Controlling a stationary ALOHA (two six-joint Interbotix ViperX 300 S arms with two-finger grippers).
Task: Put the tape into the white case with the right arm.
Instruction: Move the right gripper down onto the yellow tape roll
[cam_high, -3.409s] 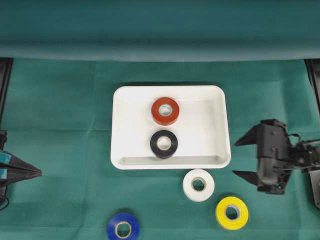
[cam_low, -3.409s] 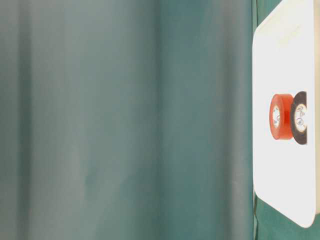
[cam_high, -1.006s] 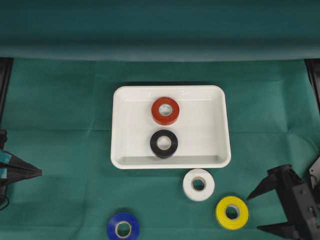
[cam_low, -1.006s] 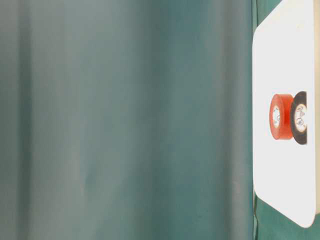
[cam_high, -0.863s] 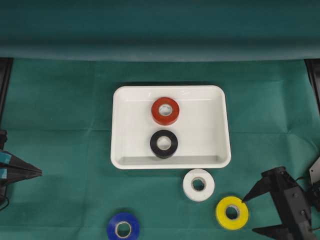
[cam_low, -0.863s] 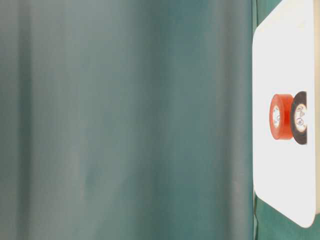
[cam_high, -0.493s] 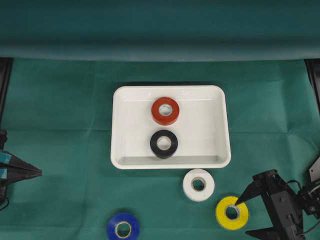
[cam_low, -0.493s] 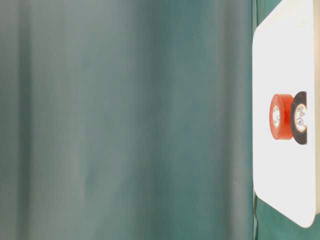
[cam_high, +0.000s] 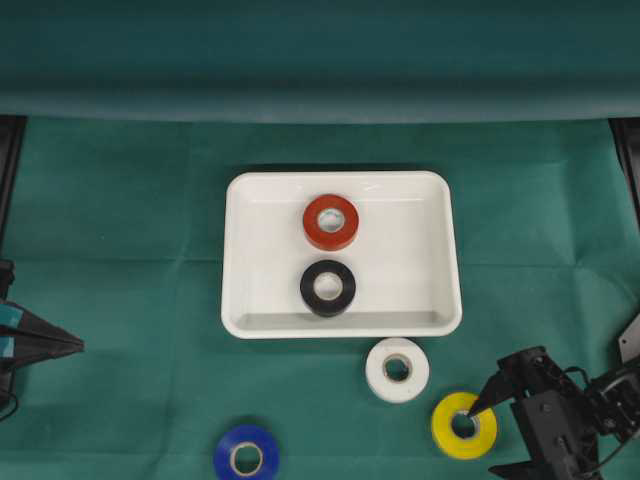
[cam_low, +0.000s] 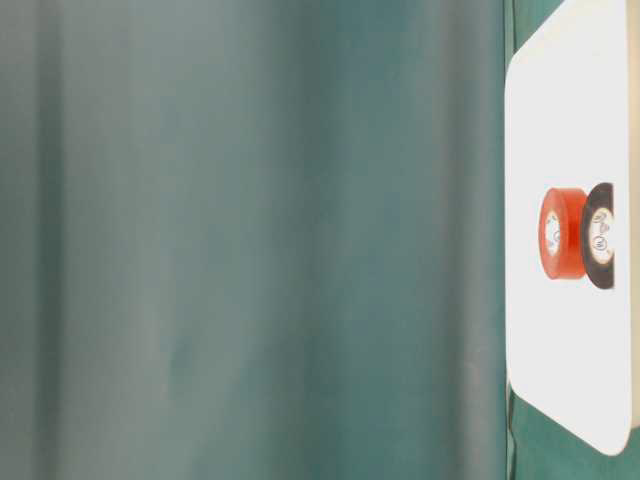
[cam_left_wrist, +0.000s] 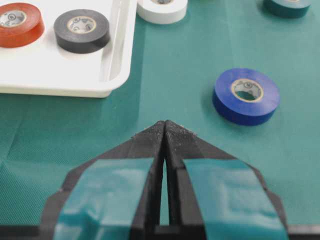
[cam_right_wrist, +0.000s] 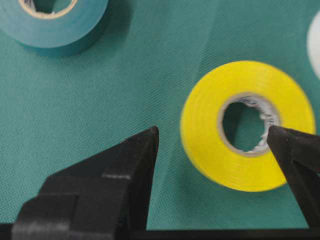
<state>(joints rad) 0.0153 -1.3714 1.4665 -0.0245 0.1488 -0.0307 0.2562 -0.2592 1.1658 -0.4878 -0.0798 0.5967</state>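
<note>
The white case (cam_high: 400, 270) lies mid-table and holds a red tape (cam_high: 312, 225) and a black tape (cam_high: 309, 290). In front of it on the cloth lie a white tape (cam_high: 378, 372), a yellow tape (cam_high: 447, 432) and a blue tape (cam_high: 228, 450). My right gripper (cam_high: 482, 441) is open at the yellow tape (cam_right_wrist: 240, 80). One fingertip (cam_right_wrist: 280, 140) is at the edge of the roll's hole, and the other (cam_right_wrist: 147, 140) is outside the roll, so one side of the ring lies between them. My left gripper (cam_high: 78, 346) is shut at the left edge, holding nothing.
A teal tape (cam_right_wrist: 50, 25) lies on the cloth just beyond the yellow one. The left wrist view shows the case (cam_left_wrist: 50, 75), the blue tape (cam_left_wrist: 225, 100) and the shut left gripper (cam_left_wrist: 165, 122). The table-level view shows the case (cam_low: 570, 120) and a green backdrop.
My right gripper has come from beside the case down to the front right. Then it slid left until one fingertip reached the yellow tape's hole. Left arm unmoved.
</note>
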